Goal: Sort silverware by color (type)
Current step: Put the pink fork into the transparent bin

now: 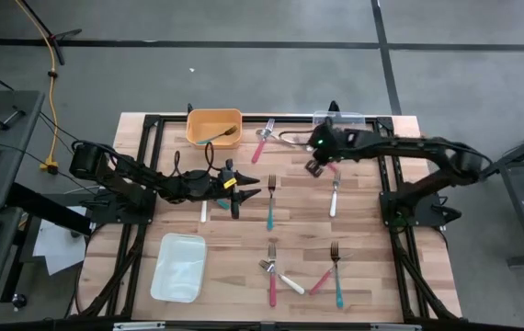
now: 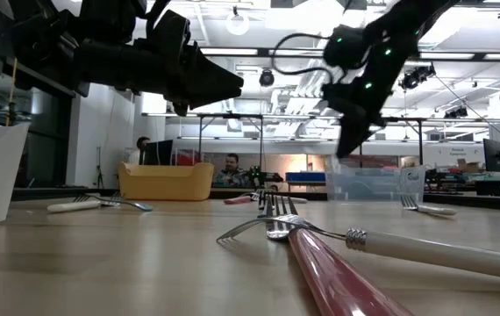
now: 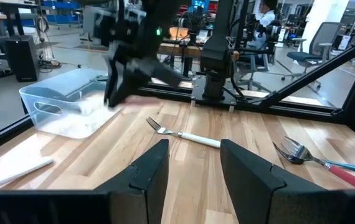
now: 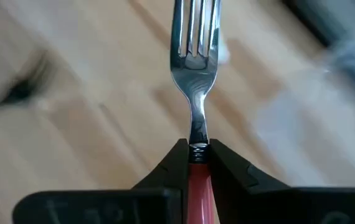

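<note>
Right gripper [image 4: 196, 163] clamped on a red-handled fork [image 4: 195, 74], held above the far right of the table [image 1: 372, 267].
Fork tines project forward past the closed fingers. Left gripper [image 1: 248, 188] hovers mid-table, jaws apart, holding nothing. Other forks lie scattered on the table; one lies in the yellow bin [image 1: 213, 127] at the far edge.

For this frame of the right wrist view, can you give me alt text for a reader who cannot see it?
The right gripper is shut on a red-handled fork, pinching it where the metal neck meets the handle, tines pointing away from the camera. Behind it is a blurred wooden tabletop.
</note>
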Robot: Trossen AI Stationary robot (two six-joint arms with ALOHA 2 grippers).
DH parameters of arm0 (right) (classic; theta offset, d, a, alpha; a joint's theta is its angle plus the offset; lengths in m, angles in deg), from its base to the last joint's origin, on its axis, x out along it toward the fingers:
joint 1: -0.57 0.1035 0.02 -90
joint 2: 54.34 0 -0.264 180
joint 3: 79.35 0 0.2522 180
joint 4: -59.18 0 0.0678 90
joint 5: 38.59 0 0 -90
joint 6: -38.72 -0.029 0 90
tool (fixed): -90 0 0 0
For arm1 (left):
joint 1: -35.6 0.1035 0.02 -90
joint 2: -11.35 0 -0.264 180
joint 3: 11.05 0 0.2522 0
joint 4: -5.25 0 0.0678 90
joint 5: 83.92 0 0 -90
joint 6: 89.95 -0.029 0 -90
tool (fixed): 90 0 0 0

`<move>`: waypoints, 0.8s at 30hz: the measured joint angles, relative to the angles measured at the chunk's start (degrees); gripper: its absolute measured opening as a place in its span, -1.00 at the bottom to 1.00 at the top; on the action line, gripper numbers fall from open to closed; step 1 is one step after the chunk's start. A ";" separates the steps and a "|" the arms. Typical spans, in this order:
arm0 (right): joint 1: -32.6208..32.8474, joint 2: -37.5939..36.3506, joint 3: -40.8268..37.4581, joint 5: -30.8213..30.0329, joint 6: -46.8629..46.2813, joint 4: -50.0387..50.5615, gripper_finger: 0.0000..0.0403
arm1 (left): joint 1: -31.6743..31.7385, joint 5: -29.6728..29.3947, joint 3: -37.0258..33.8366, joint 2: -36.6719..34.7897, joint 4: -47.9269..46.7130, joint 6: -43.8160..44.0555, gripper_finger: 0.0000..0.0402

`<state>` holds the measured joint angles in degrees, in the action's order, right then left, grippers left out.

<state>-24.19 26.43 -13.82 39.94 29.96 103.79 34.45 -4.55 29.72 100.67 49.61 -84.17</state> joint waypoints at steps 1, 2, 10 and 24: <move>-0.95 -1.47 0.00 -0.85 2.40 1.78 -0.81 | 0.00 0.00 0.00 0.00 -0.02 0.00 -0.31; -1.96 -2.87 0.00 -1.52 5.43 3.41 -0.80 | 0.00 0.00 0.00 0.00 -0.02 0.00 -0.31; -14.89 -6.20 0.00 -4.58 24.11 4.50 -0.81 | 0.00 0.00 0.00 0.00 0.01 0.04 -0.31; -22.90 6.88 0.00 -3.16 40.70 -5.50 -0.80 | 0.00 -0.01 -0.01 0.00 -0.01 0.00 -0.31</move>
<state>-47.09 33.31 -13.82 36.77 70.66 98.28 34.45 -4.57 29.71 100.67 49.61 -84.17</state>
